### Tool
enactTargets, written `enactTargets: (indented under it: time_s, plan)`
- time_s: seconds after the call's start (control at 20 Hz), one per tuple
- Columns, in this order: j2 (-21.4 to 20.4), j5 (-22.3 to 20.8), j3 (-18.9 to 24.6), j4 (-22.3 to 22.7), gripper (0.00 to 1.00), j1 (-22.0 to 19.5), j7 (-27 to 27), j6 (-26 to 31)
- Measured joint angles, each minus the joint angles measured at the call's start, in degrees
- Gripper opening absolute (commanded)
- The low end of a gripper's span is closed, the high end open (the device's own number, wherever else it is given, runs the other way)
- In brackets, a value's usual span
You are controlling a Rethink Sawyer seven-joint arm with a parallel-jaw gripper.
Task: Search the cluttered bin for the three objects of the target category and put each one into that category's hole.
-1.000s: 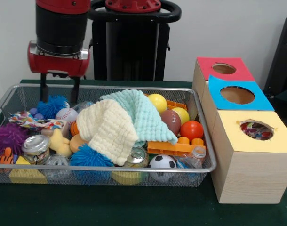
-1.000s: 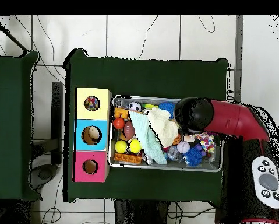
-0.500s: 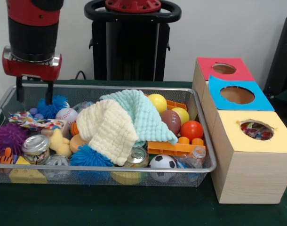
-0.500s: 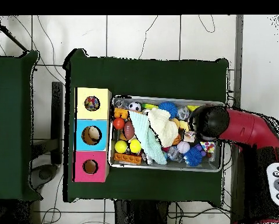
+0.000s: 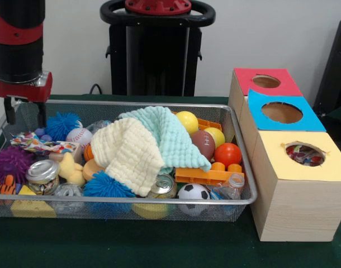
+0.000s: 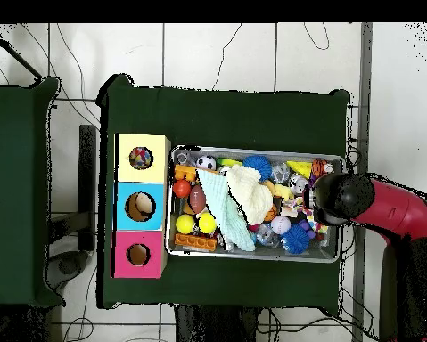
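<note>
Progress: The yellow-topped box already has small colourful items showing through its hole; how many cannot be told. The blue-topped box and the red-topped box show only bare interiors through their holes. The target category is not marked anywhere, so I judge the sorting as partly done at most, with the bin still crowded.

Gripper: The gripper hangs at the bin's end farthest from the boxes, just above the rim. Its two dark fingers stand apart with nothing between them.

Bin: The wire mesh bin sits on the table, just beside the row of boxes.

Bin contents: A pale yellow and mint knitted cloth lies draped over the middle, hiding whatever is under it. Around it are a baseball, a small soccer ball, a brown football, an orange ball, blue spiky balls, a purple spiky ball, tin cans and orange plastic blocks.

Still to do: Likely picking up an object at the bin's end under the gripper, then carrying any remaining targets to their hole.

Surface: A dark green table covering lies under the bin and boxes.

Room: The overhead view shows a pale tiled floor with cables trailing across it, and a second green table to one side. The front view shows a plain light wall.
</note>
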Motion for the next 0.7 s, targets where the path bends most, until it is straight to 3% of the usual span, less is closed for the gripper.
enactTargets:
  time_s: [0.2,0.7]
  plan:
    - [0.09,1.66,2.57,0.56,1.00,-3.27,0.00,0.00]
    - [0.29,3.04,4.93,0.85,1.00,-4.59,0.00,0.00]
